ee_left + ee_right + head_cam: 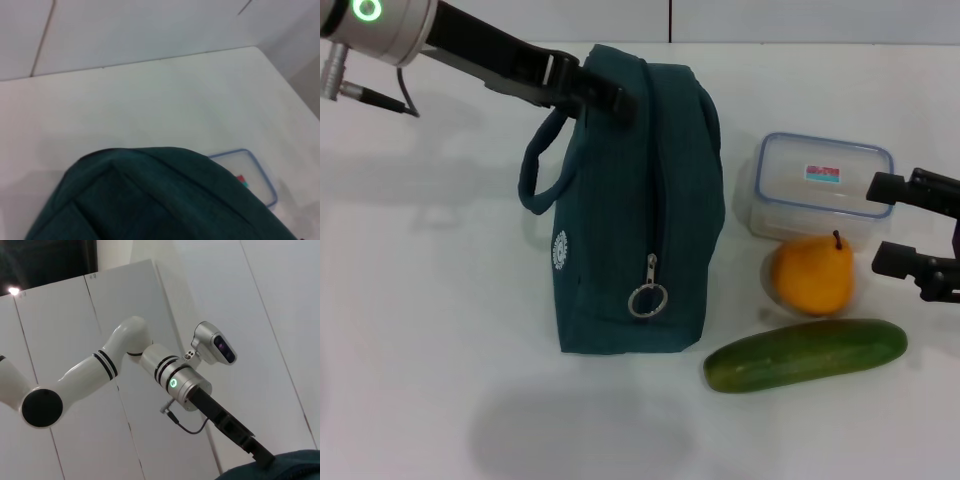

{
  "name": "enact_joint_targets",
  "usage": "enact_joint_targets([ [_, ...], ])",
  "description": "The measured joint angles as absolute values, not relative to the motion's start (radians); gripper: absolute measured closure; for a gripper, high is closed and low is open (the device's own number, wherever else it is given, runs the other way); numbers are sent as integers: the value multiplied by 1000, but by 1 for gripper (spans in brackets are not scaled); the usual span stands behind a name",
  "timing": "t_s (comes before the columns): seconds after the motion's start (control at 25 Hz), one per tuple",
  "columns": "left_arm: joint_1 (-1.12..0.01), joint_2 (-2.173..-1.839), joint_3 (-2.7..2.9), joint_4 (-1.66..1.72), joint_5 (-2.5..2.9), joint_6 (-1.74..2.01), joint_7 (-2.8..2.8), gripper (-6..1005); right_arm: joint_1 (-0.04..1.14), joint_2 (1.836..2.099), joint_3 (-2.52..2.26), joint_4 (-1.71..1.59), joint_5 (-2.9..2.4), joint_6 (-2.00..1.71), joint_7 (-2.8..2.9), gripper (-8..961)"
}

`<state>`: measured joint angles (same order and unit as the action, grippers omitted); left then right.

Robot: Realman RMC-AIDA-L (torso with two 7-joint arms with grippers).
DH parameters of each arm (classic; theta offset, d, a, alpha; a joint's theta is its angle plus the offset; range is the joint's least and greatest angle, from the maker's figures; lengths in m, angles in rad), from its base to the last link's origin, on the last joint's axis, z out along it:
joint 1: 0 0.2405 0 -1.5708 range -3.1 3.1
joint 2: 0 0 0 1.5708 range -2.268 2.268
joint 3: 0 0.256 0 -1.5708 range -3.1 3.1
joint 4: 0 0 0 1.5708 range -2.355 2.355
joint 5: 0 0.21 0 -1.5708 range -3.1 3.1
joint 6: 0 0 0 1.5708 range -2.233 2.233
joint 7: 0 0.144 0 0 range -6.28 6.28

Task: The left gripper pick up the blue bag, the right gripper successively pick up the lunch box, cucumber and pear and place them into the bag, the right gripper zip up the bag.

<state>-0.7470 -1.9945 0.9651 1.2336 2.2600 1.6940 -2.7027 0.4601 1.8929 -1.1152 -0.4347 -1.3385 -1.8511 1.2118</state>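
The blue bag [620, 220] stands on the table, its shadow on the surface, with the metal ring pull [647, 298] low on its zipper. My left gripper [605, 98] is open at the bag's top edge, also seen as left gripper [261, 458] in the right wrist view. The bag [150, 200] fills the lower part of the left wrist view, with the lunch box [248, 175] beyond it. To the bag's right lie the lunch box [820, 185], the pear [812, 275] and the cucumber [805, 354]. My right gripper [873, 225] stands open just right of the pear and box, holding nothing.
The white table [420, 300] stretches bare to the left of the bag and in front of it. A white panelled wall runs behind the table [150, 30]. The left arm [120, 355] reaches across the background in the right wrist view.
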Motion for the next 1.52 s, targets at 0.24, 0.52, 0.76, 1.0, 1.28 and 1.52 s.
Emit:
enact_joint_targets([
  [0.24,-761,-1994,965,1228,2314,1692,-2703,220,460,1895,-1115,-435,-1337,-1851,1212,124],
  [0.52,-770,-1992,968,1225,2321,1691,-2690,363,459,1895,-1115,-430,-1335,-1851,1212,125],
  [0.76,-763,-1996,964,1224,2319,1690,-2686,574,455,1896,-1098,-428,-1337,-1850,1211,126],
  [1.0,-754,-2000,963,1224,2316,1690,-2686,786,439,1937,-1047,-426,-1331,-1830,1211,127],
  [1.28,-740,-2012,959,1224,2314,1681,-2665,958,406,2013,-709,-298,-1322,-1783,1213,128],
  [1.52,-734,-2031,959,1213,2312,1676,-2658,958,388,2015,-487,-92,-1278,-1669,1213,128],
])
